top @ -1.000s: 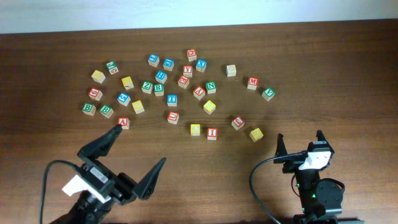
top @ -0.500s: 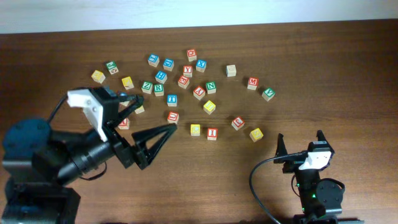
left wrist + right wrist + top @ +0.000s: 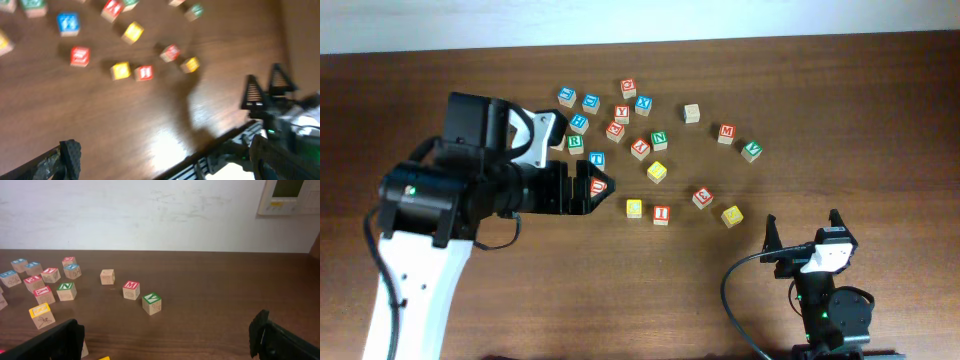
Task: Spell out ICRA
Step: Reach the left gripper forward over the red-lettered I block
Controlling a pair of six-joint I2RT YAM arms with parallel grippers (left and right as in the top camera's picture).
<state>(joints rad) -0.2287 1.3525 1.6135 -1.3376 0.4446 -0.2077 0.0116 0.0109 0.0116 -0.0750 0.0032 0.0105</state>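
Note:
The red "I" cube (image 3: 661,214) lies at mid-table beside a yellow cube (image 3: 634,208); both also show in the left wrist view, the "I" (image 3: 144,73) to the right of the yellow one (image 3: 120,70). The green "R" cube (image 3: 576,143) sits just above my left arm. The red "A" is hidden under that arm. I cannot tell which yellow cube bears the "C". My left gripper (image 3: 595,188) is open and empty, pointing right above the table, a red cube (image 3: 599,186) at its tips. My right gripper (image 3: 802,228) is open and empty at the front right.
Several other letter cubes lie scattered across the back half of the table, among them a red "M" (image 3: 131,290), a green cube (image 3: 151,303) and a plain cube (image 3: 107,276). The left arm's body (image 3: 470,190) covers the left cluster.
My left arm has swung up from the front left over the left cluster, hiding the red "A", and its gripper now points right. The right arm has not moved.

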